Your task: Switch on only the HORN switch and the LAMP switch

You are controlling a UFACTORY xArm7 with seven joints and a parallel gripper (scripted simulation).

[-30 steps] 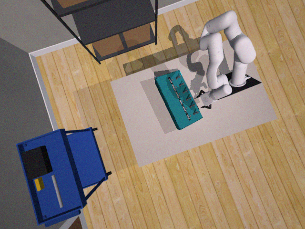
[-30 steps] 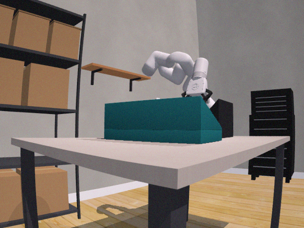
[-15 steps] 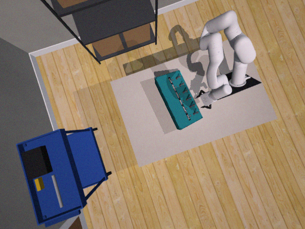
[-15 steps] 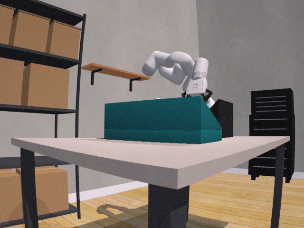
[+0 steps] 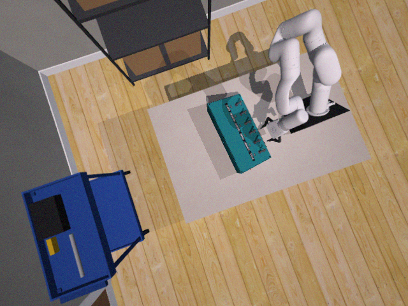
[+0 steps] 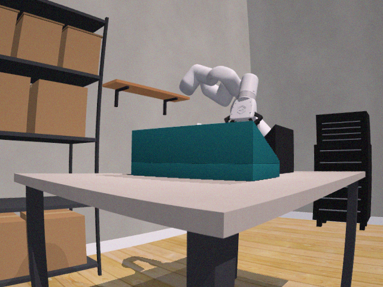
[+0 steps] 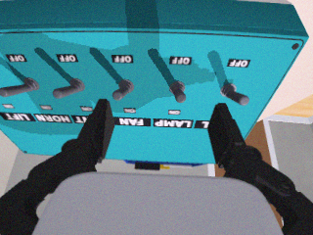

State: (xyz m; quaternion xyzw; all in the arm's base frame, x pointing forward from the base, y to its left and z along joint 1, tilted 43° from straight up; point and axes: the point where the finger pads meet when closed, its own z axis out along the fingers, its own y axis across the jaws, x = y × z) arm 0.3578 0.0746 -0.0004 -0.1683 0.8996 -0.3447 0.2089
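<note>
The teal console (image 5: 238, 131) stands at an angle on the grey table, and it also shows in the exterior view (image 6: 204, 151). In the wrist view its sloped panel shows a row of grey toggle levers with OFF marks above them. Name labels run below the levers. The HORN lever (image 7: 20, 88) is second from the left and the LAMP lever (image 7: 177, 91) is right of the middle. All levers in view tilt alike. My gripper (image 7: 161, 114) is open and empty, close in front of the panel. Its fingers straddle the FAN and LAMP labels and touch nothing. It is at the console's front side (image 5: 265, 131).
The arm's black base box (image 6: 281, 148) stands just behind the console. A shelf rack with cardboard boxes (image 6: 46, 92) is at the left, and a black drawer cabinet (image 6: 342, 167) is at the right. A blue cart (image 5: 75, 233) stands on the floor away from the table.
</note>
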